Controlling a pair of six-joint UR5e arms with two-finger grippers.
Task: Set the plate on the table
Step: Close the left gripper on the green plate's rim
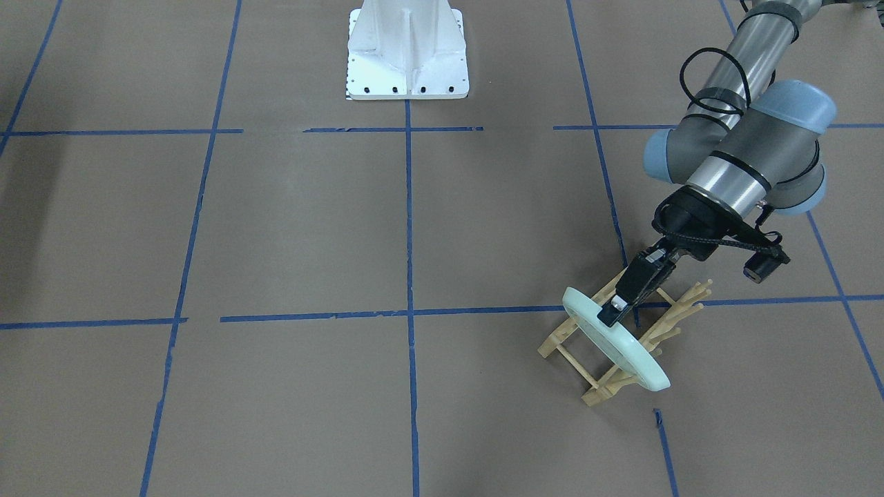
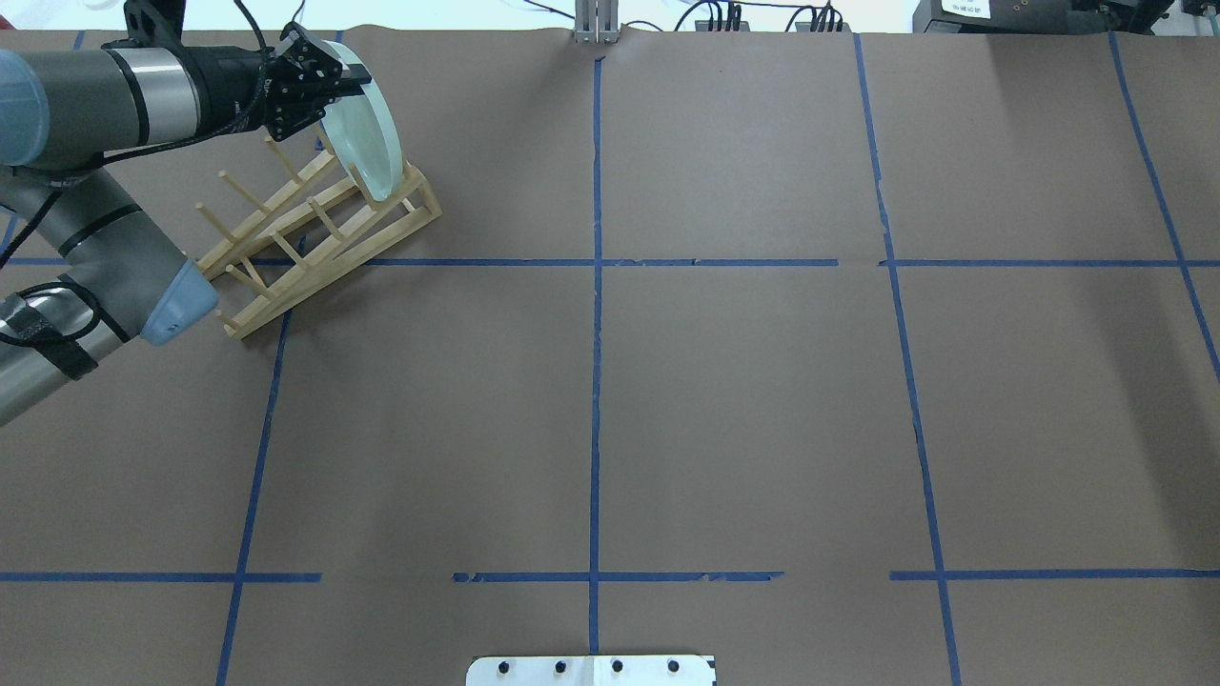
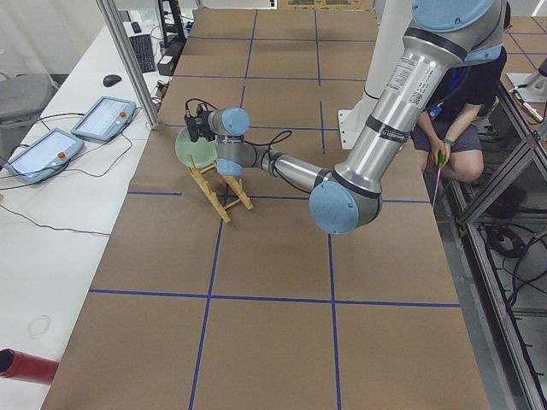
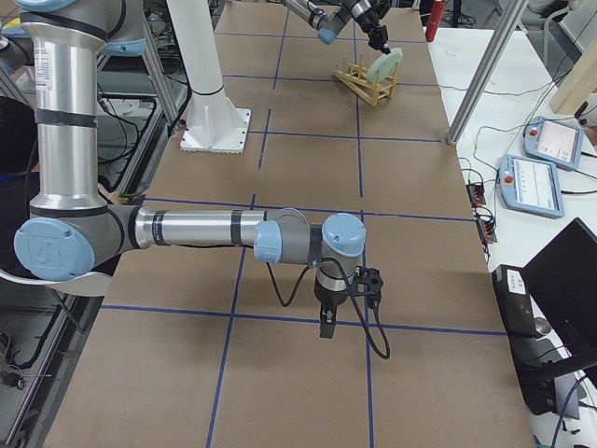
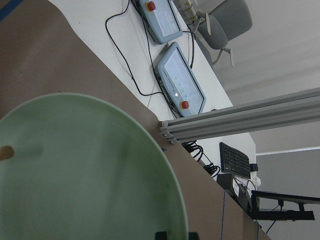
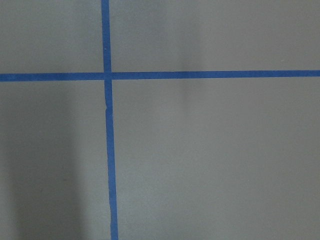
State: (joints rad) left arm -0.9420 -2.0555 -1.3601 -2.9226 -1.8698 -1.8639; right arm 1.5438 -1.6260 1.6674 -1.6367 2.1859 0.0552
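- Round, pale mint-green glossy plate: it stands on edge between the pegs of the light wooden peg rack, at the far left of the brown paper-covered table with blue tape lines.
- Progress: we judge the task barely begun. The plate is grasped but not yet out of the rack. Lifting it clear, turning it flat and setting it on the table all remain.
- Left gripper: its black fingers are closed narrowly on the plate's upper rim, one on each face.
- Right gripper: it hangs over bare table, well apart from the rack. We cannot tell how its fingers stand.
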